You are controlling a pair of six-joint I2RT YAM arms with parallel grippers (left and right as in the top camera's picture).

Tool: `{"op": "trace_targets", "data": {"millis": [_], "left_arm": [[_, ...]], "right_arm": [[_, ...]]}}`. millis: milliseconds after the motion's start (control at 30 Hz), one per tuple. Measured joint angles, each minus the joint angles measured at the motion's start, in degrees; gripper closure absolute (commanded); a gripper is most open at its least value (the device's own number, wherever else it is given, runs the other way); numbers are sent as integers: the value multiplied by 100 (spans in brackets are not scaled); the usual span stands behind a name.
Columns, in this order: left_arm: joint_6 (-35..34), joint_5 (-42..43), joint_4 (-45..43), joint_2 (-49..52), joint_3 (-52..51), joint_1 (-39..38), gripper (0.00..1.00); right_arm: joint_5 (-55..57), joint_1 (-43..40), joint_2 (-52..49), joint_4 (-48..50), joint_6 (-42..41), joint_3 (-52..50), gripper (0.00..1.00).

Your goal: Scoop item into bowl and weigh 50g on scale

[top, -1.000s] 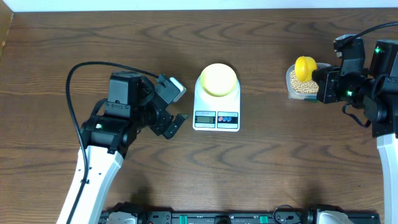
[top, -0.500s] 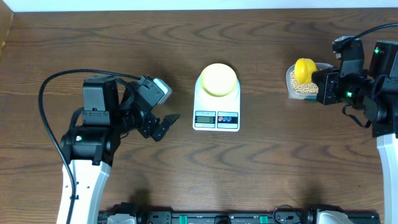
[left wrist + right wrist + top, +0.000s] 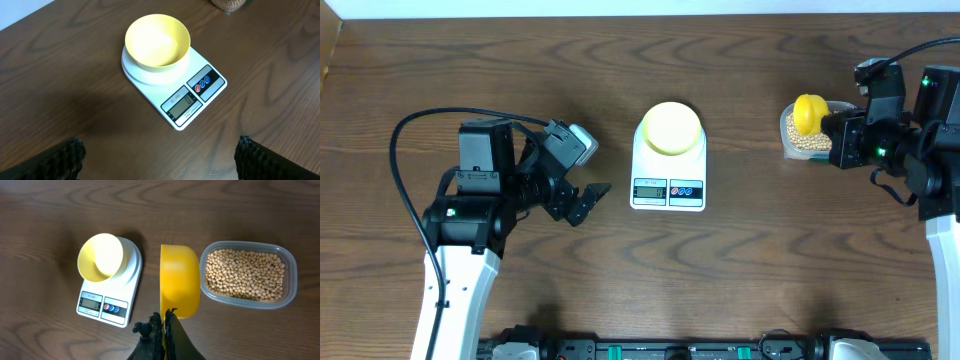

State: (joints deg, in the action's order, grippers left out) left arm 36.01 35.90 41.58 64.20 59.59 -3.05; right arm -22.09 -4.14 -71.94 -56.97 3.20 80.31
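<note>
The scale (image 3: 668, 172) sits in the middle of the worktop (image 3: 770, 260), with its display and three buttons on the near side. The bowl (image 3: 670, 128) stands upright on its platform.

The left gripper (image 3: 161, 161) hangs to the left of the scale, apart from it, and points towards it. Its jaws are spread wide and hold nothing. In the left wrist view the two fingertips (image 3: 65, 156) frame the bottom corners, with the scale and bowl further out between them. The gripper touches neither the scale nor the bowl.

The beans (image 3: 245, 275) lie in a clear tub (image 3: 292, 275) on the right side of the worktop, well apart from the scale. The right gripper (image 3: 162, 325) is closed tight on the handle end of a yellow scoop (image 3: 177, 287). From the right wrist camera the scoop's cup sits just beside the left end of the tub, between the tub and the scale. From overhead the scoop overlaps the tub's left part, above the beans. I cannot tell from these views whether the scoop touches the beans or the tub.
</note>
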Motion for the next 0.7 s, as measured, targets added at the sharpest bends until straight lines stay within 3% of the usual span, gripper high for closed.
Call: {"op": "trace_targets", "data": {"millis": [700], "left_arm": [[0, 0, -2, 0, -2, 0, 2]], "right_arm": [[-31, 0, 0, 66, 0, 0, 99]]}}
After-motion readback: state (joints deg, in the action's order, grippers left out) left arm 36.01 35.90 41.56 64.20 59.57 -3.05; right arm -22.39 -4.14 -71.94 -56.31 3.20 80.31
